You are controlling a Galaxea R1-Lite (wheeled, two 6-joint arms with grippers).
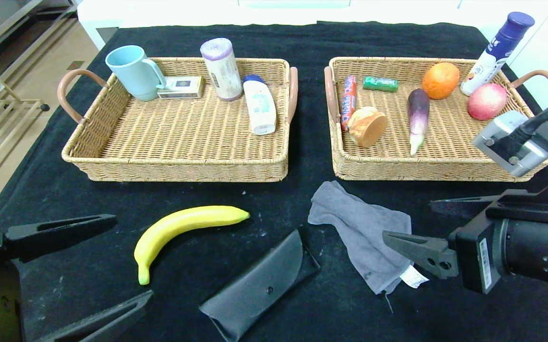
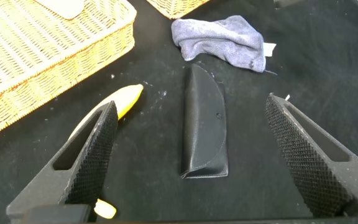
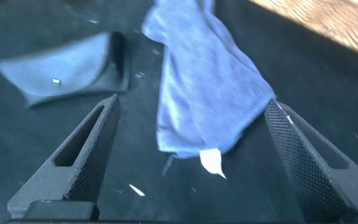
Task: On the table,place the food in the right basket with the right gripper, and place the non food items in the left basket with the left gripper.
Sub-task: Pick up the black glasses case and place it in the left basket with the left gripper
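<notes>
Surface: a table draped in black cloth (image 1: 274,199) is seen, with white units behind and a pale floor to the robot's left.
Left basket (image 1: 178,164): a blue mug, a small box, a roll and a white bottle are held in it.
Right basket (image 1: 426,164): food is held in it, along with a white spray bottle (image 1: 495,54) leaning at the far corner, seemingly missorted.
Left on the table: a banana (image 1: 183,230), a black glasses case (image 1: 259,285) and a grey cloth (image 1: 364,232) lie in front of the baskets.
Left gripper (image 1: 98,261): spread wide and empty, held well above the table just beside the banana, with the case farther off.
Right gripper (image 1: 423,228): spread wide and empty, held over the grey cloth.
Risk, wrong arm: the right gripper is poised at the left one's item, so the cloth could be carried into the food basket if the right one is closed here.
Risk, banana: it could be taken by the left gripper, or nudged aside when the case is reached for.
Risk, cloth: only a fold might be pinched, and the trailing part could be snagged on a basket rim.
</notes>
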